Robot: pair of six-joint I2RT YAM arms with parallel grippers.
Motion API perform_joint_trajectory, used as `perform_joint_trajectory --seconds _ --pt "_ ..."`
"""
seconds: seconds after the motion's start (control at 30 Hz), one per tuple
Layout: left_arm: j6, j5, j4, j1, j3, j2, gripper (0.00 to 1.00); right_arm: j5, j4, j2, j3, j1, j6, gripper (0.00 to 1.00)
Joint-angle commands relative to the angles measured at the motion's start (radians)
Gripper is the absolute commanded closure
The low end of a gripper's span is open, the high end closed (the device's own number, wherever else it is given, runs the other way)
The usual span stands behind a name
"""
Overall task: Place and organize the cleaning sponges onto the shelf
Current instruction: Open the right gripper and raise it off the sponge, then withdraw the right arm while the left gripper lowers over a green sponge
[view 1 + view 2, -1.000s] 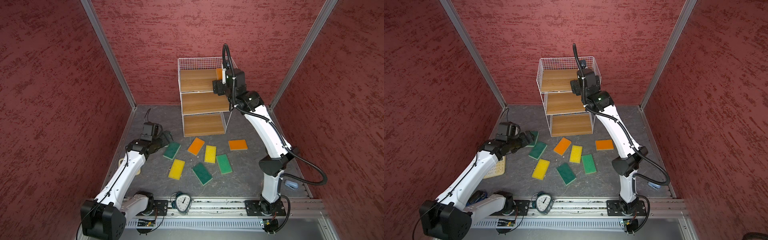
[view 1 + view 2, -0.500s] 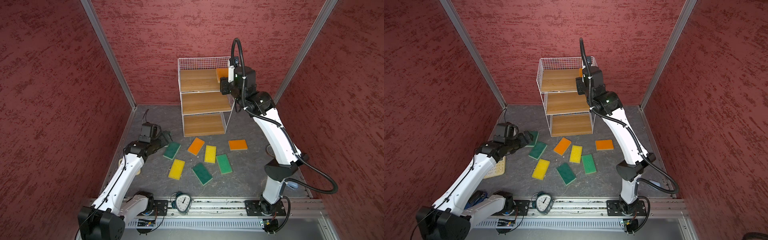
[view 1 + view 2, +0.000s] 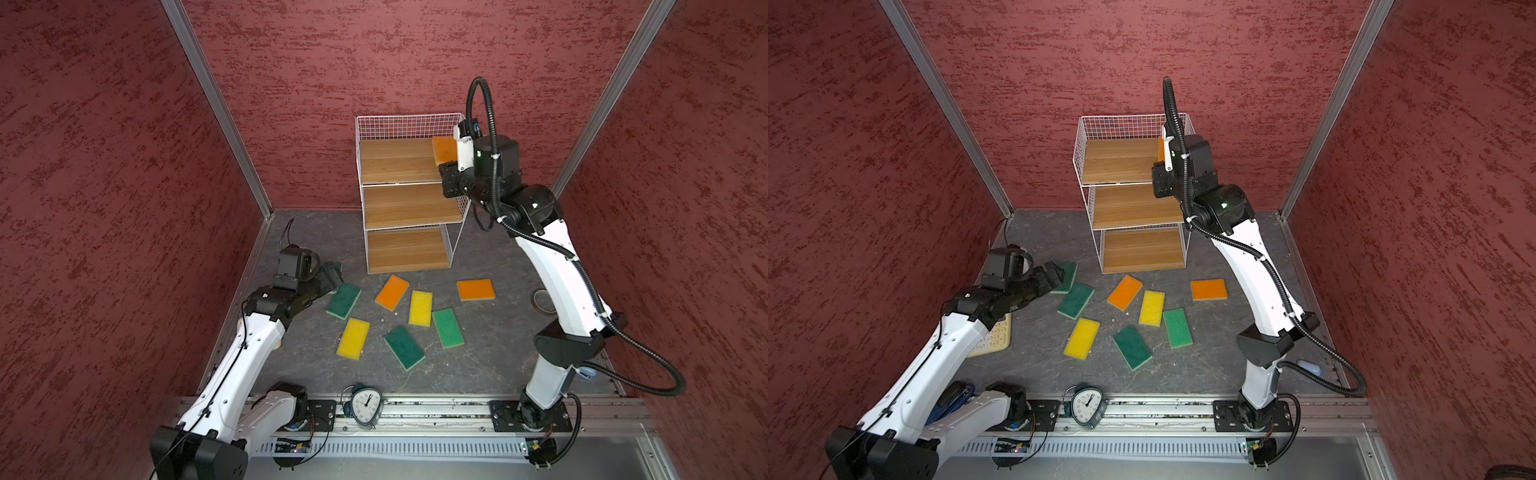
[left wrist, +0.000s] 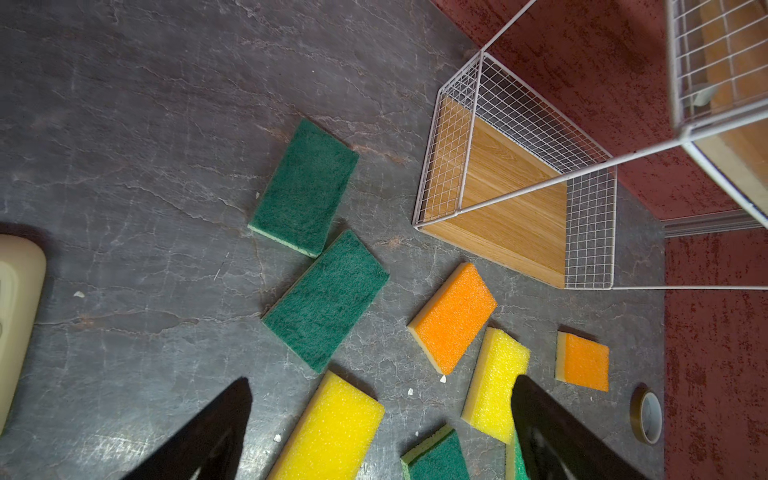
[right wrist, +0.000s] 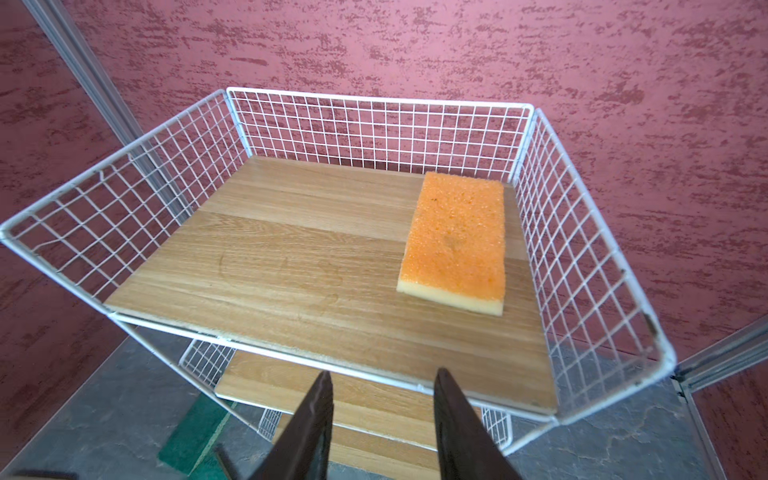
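Note:
The shelf (image 3: 409, 203) stands at the back, and one orange sponge (image 5: 455, 241) lies flat at the right end of its top tier (image 3: 444, 149). My right gripper (image 5: 383, 374) hangs just in front of that tier, part open, with nothing between its fingers. Several sponges lie loose on the floor: dark green (image 3: 343, 301), orange (image 3: 392, 292), yellow (image 3: 420, 307), orange (image 3: 476, 289), green (image 3: 448, 327), dark green (image 3: 404, 347), yellow (image 3: 353, 337). One more dark green sponge (image 3: 1068, 277) lies partly under my left gripper (image 4: 381, 380), which hovers wide open over the left sponges.
An alarm clock (image 3: 365, 407) stands at the front rail. A tape roll (image 3: 542, 301) lies by the right arm. A cream calculator (image 3: 992, 338) lies under the left arm. Red walls close in three sides.
My right gripper has drawn back and to the right from the top tier, leaving the orange sponge there, and its jaws have narrowed. The left arm has shifted slightly.

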Motion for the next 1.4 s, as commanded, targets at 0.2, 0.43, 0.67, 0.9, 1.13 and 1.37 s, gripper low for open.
perform_joint_trajectory --seconds 0.2,0.43,0.67,0.9,1.13,1.37 --pt "0.075 -0.033 -0.09 -0.007 0.019 -0.038 0.02 -0.1 0.038 -0.149 -0.156 0.003 0.013 0.48" --pt "0.121 0.014 -0.092 -0.013 -0.013 -0.08 0.03 -0.14 0.08 -0.239 -0.354 -0.004 0.051 0.42" --pt "0.136 -0.005 -0.123 -0.028 -0.031 -0.066 0.03 -0.161 0.187 -0.407 -0.684 -0.039 0.149 0.36" --pt "0.137 -0.028 -0.098 -0.041 -0.095 -0.023 0.03 -0.229 0.226 -0.543 -0.956 -0.109 0.24 0.3" --pt "0.132 -0.053 -0.042 -0.064 -0.136 0.013 0.02 -0.314 0.25 -0.613 -1.11 -0.214 0.282 0.26" --pt "0.149 -0.069 -0.026 -0.091 -0.146 0.102 0.01 -0.428 0.307 -0.67 -1.254 -0.347 0.338 0.22"
